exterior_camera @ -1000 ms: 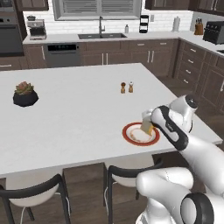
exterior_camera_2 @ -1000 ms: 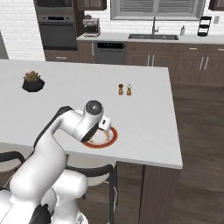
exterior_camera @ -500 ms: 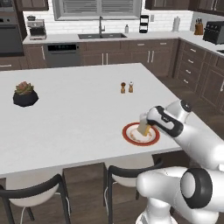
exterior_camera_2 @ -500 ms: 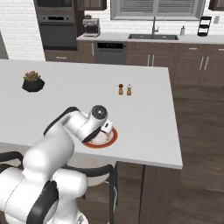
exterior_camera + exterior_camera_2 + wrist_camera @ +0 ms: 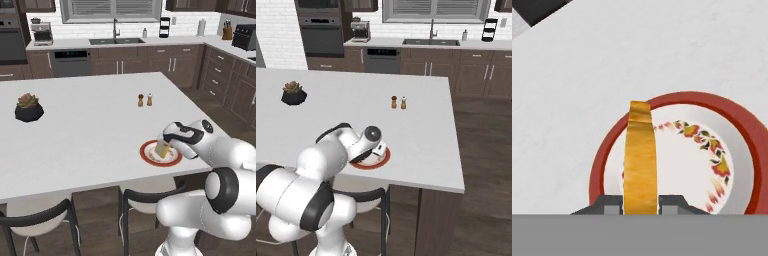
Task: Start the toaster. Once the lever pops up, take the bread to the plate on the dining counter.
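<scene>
Hand view showed the tool closed on the bread, held edge-on over the plate, probably so the slice could be lowered flat onto it. In the left base view the plate lay near the right front edge of the dining counter.

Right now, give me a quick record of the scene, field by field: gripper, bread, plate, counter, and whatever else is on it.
gripper: shut on the bread, above the plate
bread: yellowish-tan slice held edge-on between the fingers, over the plate's left part in the hand view
plate: red-orange rim, white centre with a floral pattern, near the front edge of the dining counter
dining counter: white slab
shakers: two small ones, farther back from the plate
potted plant: dark pot, far left
</scene>
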